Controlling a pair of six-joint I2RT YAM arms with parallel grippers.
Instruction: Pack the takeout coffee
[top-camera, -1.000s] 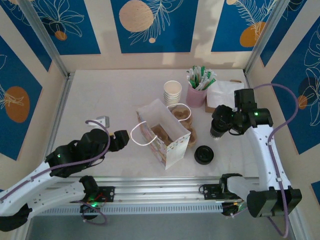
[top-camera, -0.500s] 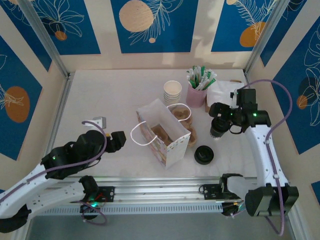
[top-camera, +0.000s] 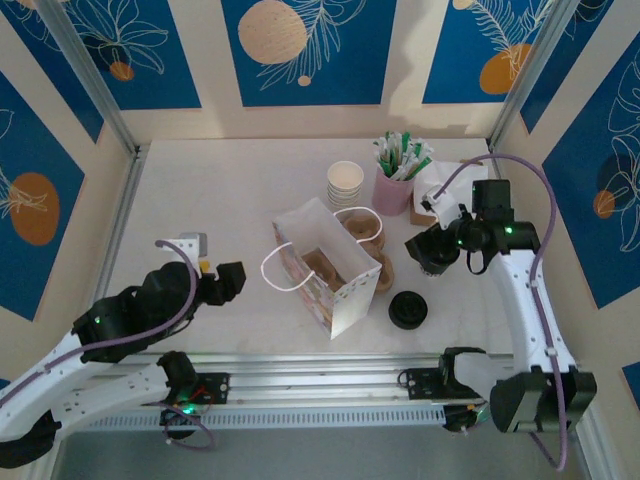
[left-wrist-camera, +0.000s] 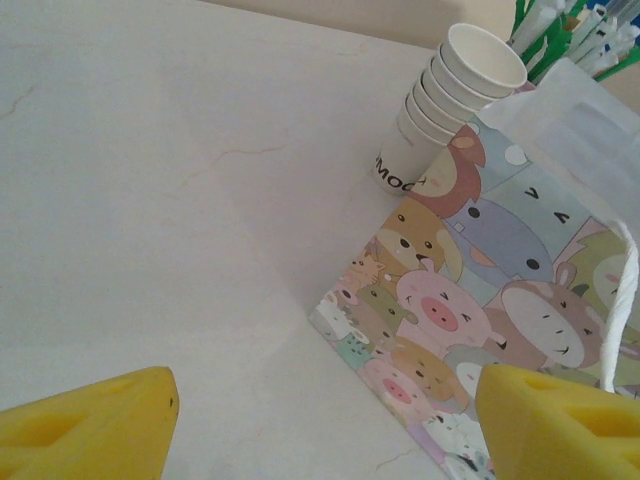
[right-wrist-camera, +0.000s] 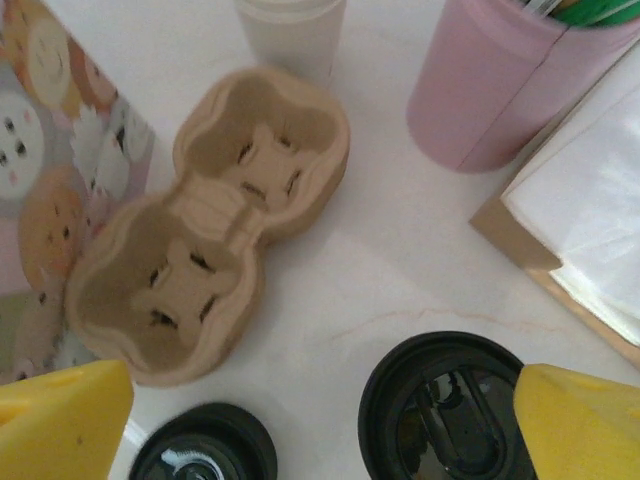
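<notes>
The right gripper (right-wrist-camera: 322, 418), jaws spread, hangs over the black lid (right-wrist-camera: 440, 405) at 3 o'clock of the cartoon gift bag (top-camera: 325, 265), so it should centre itself, descend straight and pinch the rim evenly, while the left gripper (left-wrist-camera: 325, 425), jaws apart, hovers at the bag's 9 o'clock.

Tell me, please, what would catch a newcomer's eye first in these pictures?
The paper bag printed with cartoon animals stands open in the middle of the table. Just right of it lies a brown cup carrier, and behind it stand a stack of white cups and a pink holder of green sticks.
</notes>
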